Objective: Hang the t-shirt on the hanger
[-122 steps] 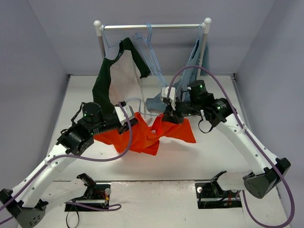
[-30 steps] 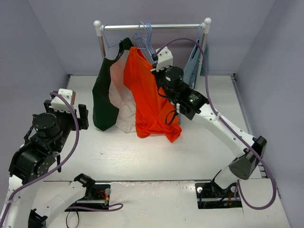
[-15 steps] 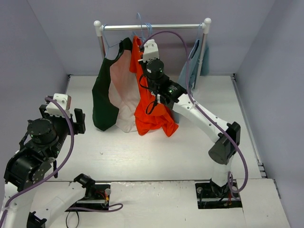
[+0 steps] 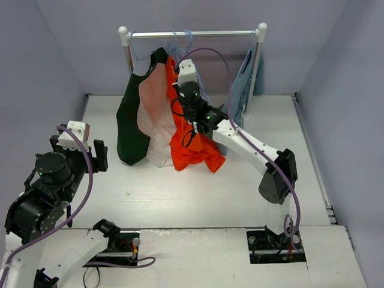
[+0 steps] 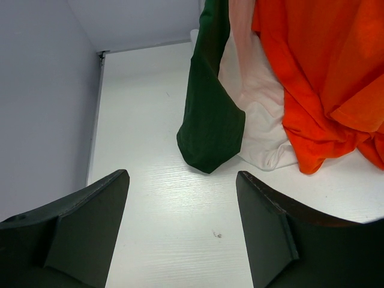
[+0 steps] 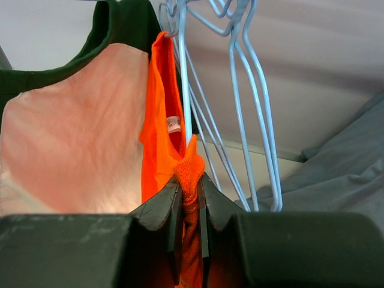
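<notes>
The orange t-shirt (image 4: 191, 144) hangs on a hanger, its collar still in my right gripper (image 4: 182, 80), which is raised just under the rack rail. In the right wrist view the right gripper (image 6: 189, 180) is shut on the t-shirt's ribbed collar (image 6: 189, 165), close against a pale-blue hanger (image 6: 183, 90); several such hangers (image 4: 183, 45) hang from the rail. The t-shirt's hem rests bunched on the table. My left gripper (image 5: 183, 207) is open and holds nothing, low over the table at the left. The left wrist view shows the t-shirt (image 5: 324, 84) at upper right.
A dark green-and-white garment (image 4: 141, 114) hangs on the rack (image 4: 192, 34) just left of the t-shirt. A grey-blue garment (image 4: 243, 81) hangs at the rack's right post. Purple walls close in the white table (image 4: 198, 198) on three sides.
My right gripper has carried the t-shirt's collar up and left toward the hangers. The left arm has pulled back slightly to the left.
</notes>
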`<action>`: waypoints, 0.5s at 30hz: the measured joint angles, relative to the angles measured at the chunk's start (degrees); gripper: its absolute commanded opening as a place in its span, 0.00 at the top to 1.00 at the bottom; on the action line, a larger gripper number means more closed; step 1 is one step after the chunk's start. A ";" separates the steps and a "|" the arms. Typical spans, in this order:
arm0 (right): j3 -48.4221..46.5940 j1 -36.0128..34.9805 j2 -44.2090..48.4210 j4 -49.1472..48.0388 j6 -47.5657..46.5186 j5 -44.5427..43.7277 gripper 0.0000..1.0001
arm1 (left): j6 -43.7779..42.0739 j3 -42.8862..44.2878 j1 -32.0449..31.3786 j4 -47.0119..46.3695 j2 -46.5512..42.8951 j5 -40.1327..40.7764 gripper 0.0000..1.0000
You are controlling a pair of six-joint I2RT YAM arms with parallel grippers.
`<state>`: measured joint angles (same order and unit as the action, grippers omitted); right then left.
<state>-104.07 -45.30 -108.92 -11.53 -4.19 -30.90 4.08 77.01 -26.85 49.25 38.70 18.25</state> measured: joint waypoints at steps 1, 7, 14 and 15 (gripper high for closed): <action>0.36 0.00 -0.02 -0.41 0.21 0.21 0.96 | 0.15 0.00 0.00 0.07 -0.07 -0.03 0.33; 2.76 0.23 0.37 -2.05 1.13 1.89 0.38 | 0.91 0.00 0.00 0.63 -0.67 -0.36 0.32; 7.95 0.22 8.99 -0.42 0.97 5.64 0.00 | 1.16 0.58 0.00 1.55 -0.77 0.05 0.19; 8.81 0.22 11.70 -0.45 0.83 6.35 0.00 | 1.19 0.69 0.00 1.60 -0.76 0.16 0.19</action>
<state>-95.26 -45.08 -97.22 -11.98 -3.36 -24.54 5.26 77.70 -26.85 50.85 37.93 18.41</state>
